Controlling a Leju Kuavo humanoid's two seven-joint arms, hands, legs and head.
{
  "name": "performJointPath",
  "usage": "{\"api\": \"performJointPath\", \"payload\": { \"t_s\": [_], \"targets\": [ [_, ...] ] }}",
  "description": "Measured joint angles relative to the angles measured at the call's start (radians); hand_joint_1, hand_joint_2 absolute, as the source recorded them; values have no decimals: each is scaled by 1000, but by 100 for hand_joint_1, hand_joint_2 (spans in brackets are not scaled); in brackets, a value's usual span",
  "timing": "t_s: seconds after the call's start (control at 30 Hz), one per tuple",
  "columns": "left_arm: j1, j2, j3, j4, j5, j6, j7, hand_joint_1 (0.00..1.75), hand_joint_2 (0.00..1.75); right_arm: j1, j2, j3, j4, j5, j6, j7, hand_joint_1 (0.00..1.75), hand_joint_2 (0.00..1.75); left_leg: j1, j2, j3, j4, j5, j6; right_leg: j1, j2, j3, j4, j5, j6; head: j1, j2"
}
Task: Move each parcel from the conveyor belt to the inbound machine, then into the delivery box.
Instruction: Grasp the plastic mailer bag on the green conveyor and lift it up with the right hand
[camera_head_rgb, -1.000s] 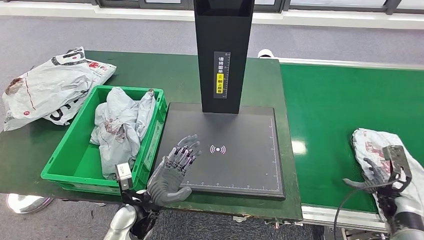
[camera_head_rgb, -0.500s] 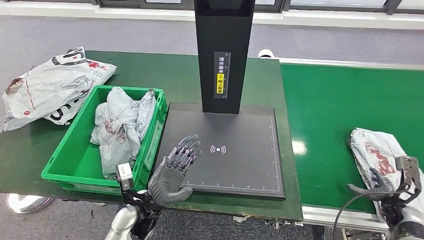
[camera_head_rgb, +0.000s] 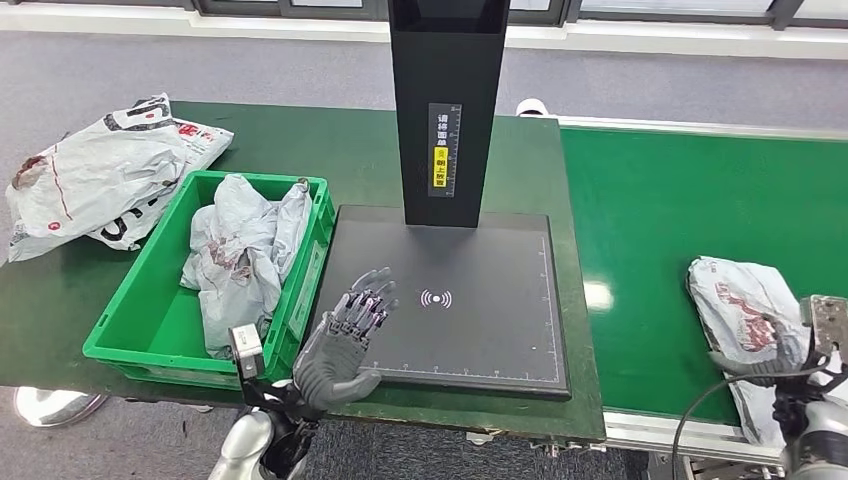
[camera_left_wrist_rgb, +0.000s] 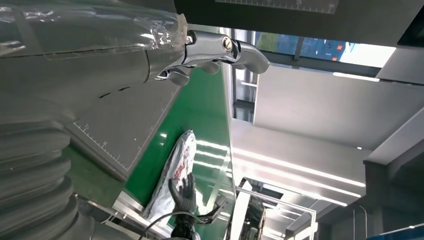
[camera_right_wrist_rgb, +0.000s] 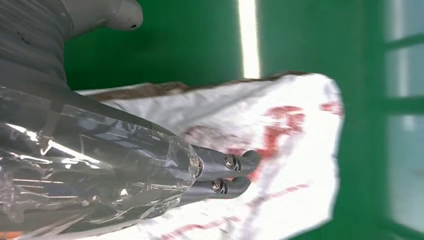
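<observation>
Green conveyor belt (camera_head_rgb: 690, 190), right hand (camera_head_rgb: 775, 365) moving open over grey parcel (camera_head_rgb: 745, 310), grasp unclear, left hand (camera_head_rgb: 345, 340) spread empty over black scanner plate (camera_head_rgb: 480, 320).

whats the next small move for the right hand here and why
Probably close the right hand on the parcel and lift it. The parcel lies on the conveyor belt, the fingers move over its middle without a clear grip, and the inbound machine's black pad is bare apart from the left hand hovering at its corner.
</observation>
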Motion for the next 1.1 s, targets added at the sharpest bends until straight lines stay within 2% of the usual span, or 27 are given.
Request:
{"api": "performJointPath", "payload": {
  "t_s": [0.23, 0.43, 0.7, 0.9, 1.1],
  "targets": [
    [17, -16, 13, -8, -3, 9, 8, 0, 175, 13, 47, 70, -193, -45, -20, -5, 0, 175, 0, 0, 0, 0, 0, 0, 0, 0, 0, 0, 0, 0, 0, 0],
    [26, -26, 26, -9, -9, 11, 15, 0, 175, 66, 76, 136, -346, -39, -46, 34, 0, 175, 0, 0, 0, 0, 0, 0, 0, 0, -1, 0, 0, 0, 0, 0],
    [27, -27, 28, -5, -9, 9, 21, 0, 175, 121, 81, 180, -379, -25, -75, 60, 0, 175, 0, 0, 0, 0, 0, 0, 0, 0, -1, 0, 0, 0, 0, 0],
    [27, -27, 28, -4, -9, 6, 27, 0, 175, 177, 90, 185, -379, -16, -96, 67, 0, 175, 0, -1, 0, 0, 0, 0, 0, -1, -1, 0, 0, 0, 0, 0],
    [27, -27, 28, -3, -9, 5, 29, 0, 175, 192, 92, 185, -378, -15, -97, 69, 0, 175, 0, 0, 0, 0, 0, 0, 0, 0, -1, 0, -1, 1, 0, 0]
  ]
}}
